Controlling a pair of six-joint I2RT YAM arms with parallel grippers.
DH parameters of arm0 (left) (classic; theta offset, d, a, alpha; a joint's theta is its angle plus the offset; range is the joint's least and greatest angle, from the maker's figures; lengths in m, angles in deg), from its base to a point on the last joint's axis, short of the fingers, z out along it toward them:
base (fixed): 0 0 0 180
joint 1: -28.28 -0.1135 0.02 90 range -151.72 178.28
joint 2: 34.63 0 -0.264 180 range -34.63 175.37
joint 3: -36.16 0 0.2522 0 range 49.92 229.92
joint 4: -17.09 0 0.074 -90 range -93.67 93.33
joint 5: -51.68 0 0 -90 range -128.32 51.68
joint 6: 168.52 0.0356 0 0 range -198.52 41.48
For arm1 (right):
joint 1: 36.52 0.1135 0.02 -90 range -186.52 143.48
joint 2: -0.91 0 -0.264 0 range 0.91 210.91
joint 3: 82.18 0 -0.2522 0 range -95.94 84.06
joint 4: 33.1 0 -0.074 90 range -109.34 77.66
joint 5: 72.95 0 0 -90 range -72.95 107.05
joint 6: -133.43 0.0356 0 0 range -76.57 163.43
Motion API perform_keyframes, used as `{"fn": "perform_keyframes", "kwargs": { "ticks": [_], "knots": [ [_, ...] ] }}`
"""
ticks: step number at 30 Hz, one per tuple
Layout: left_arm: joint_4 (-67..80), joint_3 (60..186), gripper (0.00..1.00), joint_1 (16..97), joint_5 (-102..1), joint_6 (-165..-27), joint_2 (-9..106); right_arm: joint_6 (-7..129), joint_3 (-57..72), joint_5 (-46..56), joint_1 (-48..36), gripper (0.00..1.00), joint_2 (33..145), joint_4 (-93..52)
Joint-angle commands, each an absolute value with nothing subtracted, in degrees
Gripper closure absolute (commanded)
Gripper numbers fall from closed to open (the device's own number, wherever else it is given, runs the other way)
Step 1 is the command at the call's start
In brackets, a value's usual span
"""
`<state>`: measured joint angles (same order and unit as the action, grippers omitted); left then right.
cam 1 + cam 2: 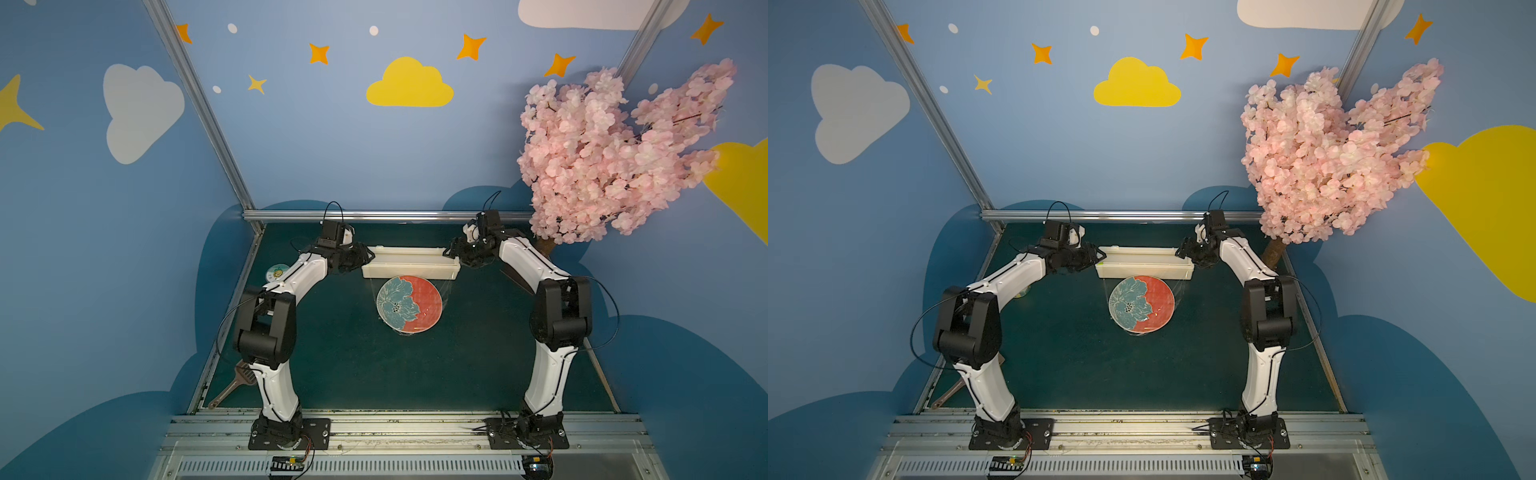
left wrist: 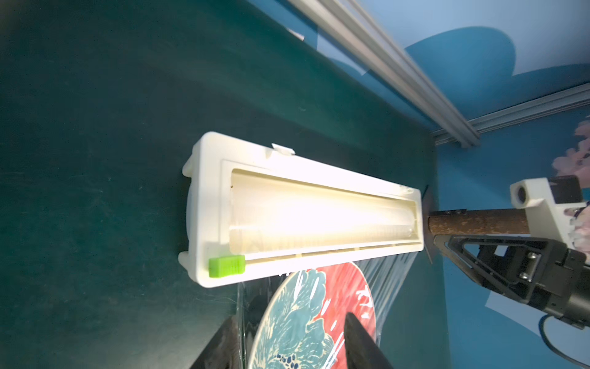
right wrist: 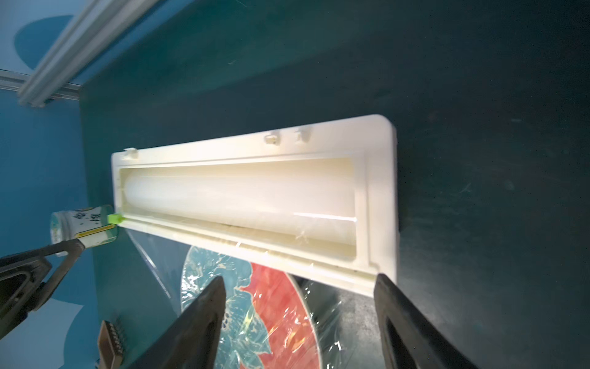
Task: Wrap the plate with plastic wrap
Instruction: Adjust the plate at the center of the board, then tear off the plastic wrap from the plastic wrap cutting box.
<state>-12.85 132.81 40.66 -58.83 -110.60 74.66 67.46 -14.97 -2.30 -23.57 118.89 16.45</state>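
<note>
The plastic wrap [image 3: 329, 306] covers the plate [image 1: 409, 305]; dispenser box [image 1: 409, 268] just behind; jar [image 1: 276, 273] far left.

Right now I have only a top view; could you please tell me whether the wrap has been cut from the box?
Observer: No; the left wrist view shows the wrap running from the box onto the plate.
Operator: Where is the slider?
Observer: The green slider sits at the box end beside the left tool.
Operator: Are the tools open?
Observer: Yes: the wrist views show it and the right tool both open, empty.
</note>
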Motion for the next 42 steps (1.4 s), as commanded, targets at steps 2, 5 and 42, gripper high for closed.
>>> {"fn": "perform_keyframes", "kwargs": {
  "ticks": [2, 5, 42],
  "knots": [
    [-17.81, 137.34, 0.47, 40.50, -60.90, -107.20, 77.85, 65.01, -18.45, 0.49, -23.84, 0.27, 120.69, 23.30],
    [-19.22, 139.67, 0.47, 40.50, -60.82, -106.48, 79.70, 65.10, -18.57, -0.04, -24.21, 0.26, 121.63, 23.03],
    [-24.74, 147.28, 0.44, 41.95, -56.69, -105.01, 84.62, 66.71, -17.25, -6.76, -23.88, 0.26, 122.57, 19.59]
  ]
}}
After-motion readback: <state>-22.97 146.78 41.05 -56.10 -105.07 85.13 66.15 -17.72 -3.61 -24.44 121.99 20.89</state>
